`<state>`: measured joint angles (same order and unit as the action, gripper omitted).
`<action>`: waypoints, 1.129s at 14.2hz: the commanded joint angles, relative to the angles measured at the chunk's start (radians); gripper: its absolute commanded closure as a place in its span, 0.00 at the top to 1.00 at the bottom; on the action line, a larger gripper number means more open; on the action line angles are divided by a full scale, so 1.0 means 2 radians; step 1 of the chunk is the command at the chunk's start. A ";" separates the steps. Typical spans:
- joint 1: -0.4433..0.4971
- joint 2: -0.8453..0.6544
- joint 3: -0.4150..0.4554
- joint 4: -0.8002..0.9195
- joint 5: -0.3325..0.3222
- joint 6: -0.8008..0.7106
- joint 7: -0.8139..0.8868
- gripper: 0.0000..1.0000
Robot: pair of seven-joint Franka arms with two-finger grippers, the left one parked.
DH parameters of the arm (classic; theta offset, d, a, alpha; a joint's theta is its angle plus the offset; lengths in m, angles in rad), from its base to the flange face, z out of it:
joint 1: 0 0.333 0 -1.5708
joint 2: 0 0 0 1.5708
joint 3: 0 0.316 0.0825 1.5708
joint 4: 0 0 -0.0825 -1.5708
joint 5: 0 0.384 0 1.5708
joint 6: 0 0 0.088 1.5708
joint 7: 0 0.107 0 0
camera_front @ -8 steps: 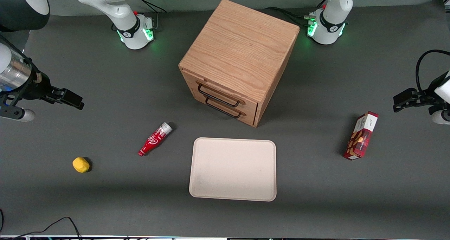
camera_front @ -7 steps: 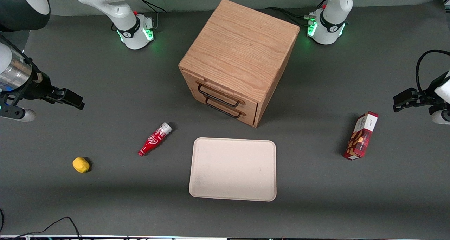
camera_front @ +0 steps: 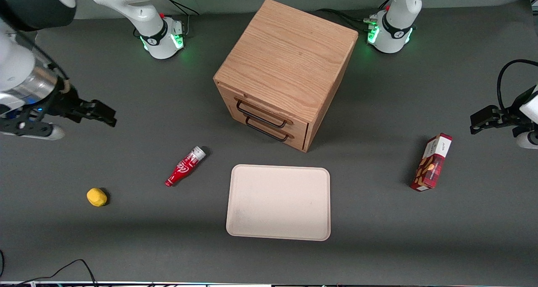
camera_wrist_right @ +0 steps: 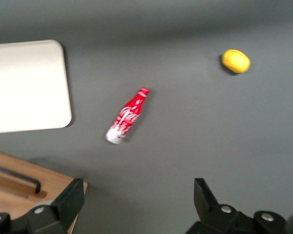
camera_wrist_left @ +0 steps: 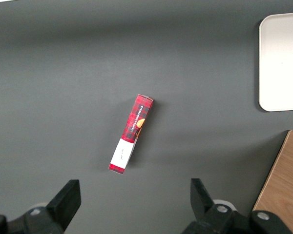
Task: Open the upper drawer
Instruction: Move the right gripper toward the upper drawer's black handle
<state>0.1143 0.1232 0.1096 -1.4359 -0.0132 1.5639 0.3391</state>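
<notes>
The wooden cabinet [camera_front: 286,64] stands mid-table with both drawers shut. Its upper drawer [camera_front: 232,97] carries a thin black wire handle [camera_front: 259,115], just above the lower drawer's identical handle [camera_front: 267,132]. My right gripper [camera_front: 103,114] hovers above the table toward the working arm's end, well apart from the cabinet and well above the height of the drawer fronts. It is open and holds nothing. In the right wrist view the gripper [camera_wrist_right: 136,190] has wide-spread fingers over bare table, and a corner of the cabinet [camera_wrist_right: 19,202] shows with one black handle [camera_wrist_right: 14,178].
A red bottle [camera_front: 185,166] lies on its side between gripper and cabinet, nearer the camera. A yellow lump [camera_front: 97,197] sits nearer still. A cream tray [camera_front: 278,202] lies in front of the drawers. A red box [camera_front: 431,162] lies toward the parked arm's end.
My right gripper has moved toward the cabinet and slightly away from the camera. The fingers stay open. The drawers and loose objects have not moved.
</notes>
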 commanded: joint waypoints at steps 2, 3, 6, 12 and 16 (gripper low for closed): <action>-0.002 0.036 0.062 0.038 0.009 -0.013 -0.042 1.00; -0.003 0.042 0.082 0.038 0.009 -0.014 -0.092 1.00; 0.000 0.053 0.115 0.031 0.009 -0.013 -0.224 1.00; 0.001 0.111 0.198 0.031 0.007 0.039 -0.241 1.00; 0.001 0.150 0.217 0.032 0.006 0.085 -0.251 1.00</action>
<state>0.1219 0.3714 0.5296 -1.4119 -0.0087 1.7091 -0.1252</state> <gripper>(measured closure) 0.000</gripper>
